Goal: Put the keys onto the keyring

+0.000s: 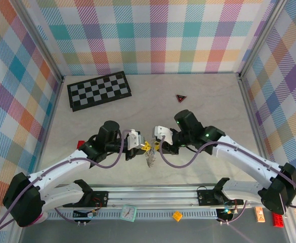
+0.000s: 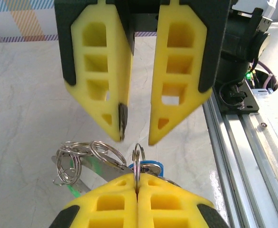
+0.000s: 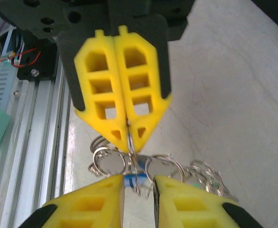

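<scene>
Mid-frame: several rings (image 2: pixel 138 159), two keys (image 2: pixel 153 167), both half-hidden.
Left tool (image 3: pixel 128 141): gripped the keyring.
Right tool (image 2: pixel 136 137): stood slightly parted.

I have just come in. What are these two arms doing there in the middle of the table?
Two robot arms meet over a bunch of silvery rings and small keys above the table. The left end effector is shut on the keyring, holding it on edge. The right end effector faces it, jaws slightly open, gripping nothing. The blue key lies right behind the held ring; whether it is threaded on is unclear.
</scene>
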Available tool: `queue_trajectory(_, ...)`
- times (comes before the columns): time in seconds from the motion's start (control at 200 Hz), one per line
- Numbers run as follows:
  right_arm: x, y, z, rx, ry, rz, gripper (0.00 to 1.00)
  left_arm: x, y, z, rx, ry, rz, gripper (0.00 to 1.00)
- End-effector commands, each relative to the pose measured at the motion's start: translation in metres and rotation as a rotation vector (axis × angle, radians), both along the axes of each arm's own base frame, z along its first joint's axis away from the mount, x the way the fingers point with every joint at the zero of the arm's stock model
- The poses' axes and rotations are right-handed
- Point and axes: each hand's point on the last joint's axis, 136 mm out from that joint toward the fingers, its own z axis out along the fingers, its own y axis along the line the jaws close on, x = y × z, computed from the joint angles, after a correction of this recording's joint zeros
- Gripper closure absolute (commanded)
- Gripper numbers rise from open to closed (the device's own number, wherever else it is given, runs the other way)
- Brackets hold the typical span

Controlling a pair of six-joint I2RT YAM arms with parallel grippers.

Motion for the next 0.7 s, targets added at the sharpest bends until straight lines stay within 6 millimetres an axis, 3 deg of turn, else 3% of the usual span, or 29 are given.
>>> queue_trajectory(0.0, -0.005, 0.005, 0.006, 0.078, 0.055, 0.002, 0.76, -0.008, -0.004, 0.015, -0.072, -0.036, -0.043, 1.00)
queue_trajectory(0.215, -0.006, 0.008, -0.001, 0.079, 0.097, 0.000, 0.76, -0.008, -0.005, 0.013, -0.076, -0.035, -0.045, 1.00)
queue_trajectory(0.47, -0.002, 0.009, -0.010, 0.054, 0.105, -0.010, 0.83, -0.010, -0.005, 0.014, -0.084, -0.035, -0.056, 1.00)
queue_trajectory(0.695, 0.001, 0.002, -0.014, 0.024, 0.078, -0.039, 0.77, -0.010, -0.005, 0.014, -0.084, -0.034, -0.056, 1.00)
